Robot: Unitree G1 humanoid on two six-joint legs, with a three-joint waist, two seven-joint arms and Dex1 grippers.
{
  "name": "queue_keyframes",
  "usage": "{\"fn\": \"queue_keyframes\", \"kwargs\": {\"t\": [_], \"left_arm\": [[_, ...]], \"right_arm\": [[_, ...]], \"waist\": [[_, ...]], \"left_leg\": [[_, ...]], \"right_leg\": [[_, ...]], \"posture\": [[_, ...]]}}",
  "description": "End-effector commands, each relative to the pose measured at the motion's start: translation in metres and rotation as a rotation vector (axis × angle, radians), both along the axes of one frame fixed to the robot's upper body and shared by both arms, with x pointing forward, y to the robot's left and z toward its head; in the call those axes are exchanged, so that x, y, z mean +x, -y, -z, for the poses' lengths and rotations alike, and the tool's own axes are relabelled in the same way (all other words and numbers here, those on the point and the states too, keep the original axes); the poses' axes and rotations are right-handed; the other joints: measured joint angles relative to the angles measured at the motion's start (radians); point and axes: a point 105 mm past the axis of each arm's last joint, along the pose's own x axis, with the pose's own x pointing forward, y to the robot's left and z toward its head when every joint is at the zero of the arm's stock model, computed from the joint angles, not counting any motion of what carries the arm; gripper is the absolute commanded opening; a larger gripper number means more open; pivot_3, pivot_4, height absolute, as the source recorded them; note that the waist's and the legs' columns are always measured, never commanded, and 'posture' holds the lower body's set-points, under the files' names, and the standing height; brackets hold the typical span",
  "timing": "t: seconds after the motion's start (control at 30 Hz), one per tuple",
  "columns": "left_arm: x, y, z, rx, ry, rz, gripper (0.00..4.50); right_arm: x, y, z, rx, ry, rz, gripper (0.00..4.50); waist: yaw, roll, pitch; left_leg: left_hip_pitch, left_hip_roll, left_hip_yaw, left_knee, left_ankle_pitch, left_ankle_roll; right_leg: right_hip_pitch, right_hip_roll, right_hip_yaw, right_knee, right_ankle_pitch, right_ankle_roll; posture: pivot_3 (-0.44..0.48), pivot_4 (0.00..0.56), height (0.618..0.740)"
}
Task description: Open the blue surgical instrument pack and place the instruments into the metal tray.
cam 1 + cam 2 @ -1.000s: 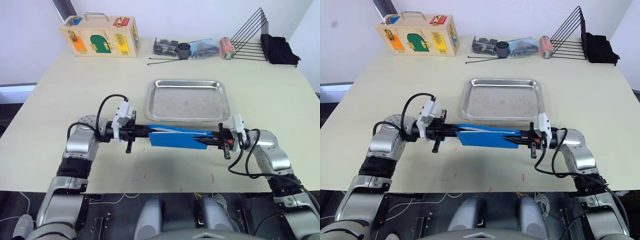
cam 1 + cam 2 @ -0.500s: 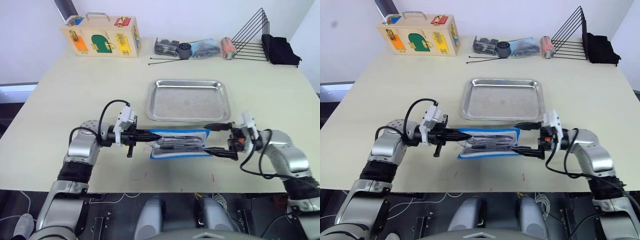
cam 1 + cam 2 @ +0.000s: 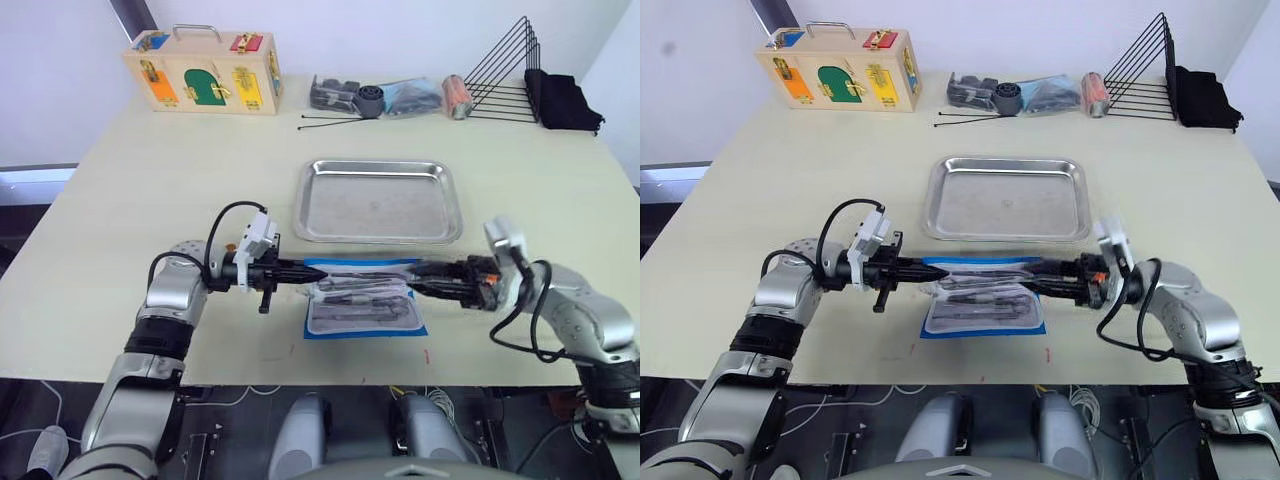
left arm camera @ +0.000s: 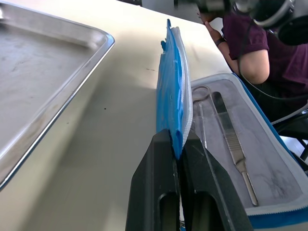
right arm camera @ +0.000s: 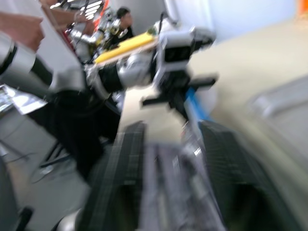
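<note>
The blue surgical instrument pack [image 3: 365, 305] lies opened on the table just in front of the metal tray [image 3: 377, 205], its clear inner side facing up. Thin silvery instruments [image 4: 231, 139] rest inside it. My left gripper [image 3: 303, 269] is shut on the pack's raised blue flap [image 4: 171, 91] at its left end. My right gripper [image 3: 412, 275] reaches in from the right, high over the pack's far right edge. Its fingers [image 5: 127, 183] stand apart, with the clear plastic showing between them. The tray holds nothing.
Along the back edge stand a wooden lock box [image 3: 203, 72], a bag of dark parts [image 3: 375, 97], a small can [image 3: 455, 95], a black wire rack [image 3: 500, 70] and a black cloth [image 3: 560, 100]. Long black rods [image 3: 335, 122] lie behind the tray. A seated person [image 4: 250, 53] shows in the left wrist view.
A second ago both grippers held the closed pack stretched between them. The right gripper let go, the pack fell open onto the table, and the right gripper has come back over its right edge.
</note>
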Motion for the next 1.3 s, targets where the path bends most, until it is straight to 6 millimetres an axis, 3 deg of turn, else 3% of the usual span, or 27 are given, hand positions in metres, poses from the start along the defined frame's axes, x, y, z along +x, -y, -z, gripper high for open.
{"fn": "queue_keyframes", "kwargs": {"t": [0.03,0.27,0.57,0.77,1.3], "left_arm": [[0.003,0.004,-0.001,0.008,0.01,0.036,0.0],[0.018,0.005,0.003,0.012,0.007,-0.005,0.0],[0.035,0.01,0.018,0.056,-0.05,-0.095,0.0],[0.044,0.011,0.034,0.137,-0.126,-0.157,0.0],[0.027,0.01,0.041,0.166,-0.289,-0.112,0.0]], "right_arm": [[-0.005,-0.003,0.015,-0.053,0.059,-0.026,0.02],[-0.015,0.0,0.059,-0.211,0.049,-0.058,0.02],[-0.027,0.006,0.096,-0.359,0.047,-0.085,0.02],[-0.027,0.009,0.103,-0.386,0.065,-0.077,0.02],[-0.024,0.016,0.089,-0.375,0.103,-0.058,0.02]], "waist": [[-0.001,0.0,0.0],[0.001,0.0,0.0],[0.001,0.0,-0.001],[0.003,0.001,-0.004],[-0.001,0.004,-0.009]], "left_leg": [[0.0,0.0,0.0,0.0,0.0,0.0],[0.0,0.0,0.0,0.0,0.0,0.0],[0.001,0.0,0.0,0.001,0.0,0.0],[0.002,-0.001,-0.001,0.001,0.0,0.0],[0.003,-0.001,-0.001,0.001,0.0,0.0]], "right_leg": [[0.0,0.0,0.0,0.0,0.0,0.0],[0.0,0.0,0.0,0.0,0.0,0.0],[0.001,0.0,0.0,0.0,0.0,0.0],[0.002,0.0,-0.001,0.0,0.0,0.0],[0.003,0.0,0.0,0.0,0.0,0.0]], "posture": [[0.0,0.15,0.74],[0.0,0.15,0.74],[0.0,0.15,0.74],[0.0,0.15,0.74],[0.0,0.15,0.74]]}}
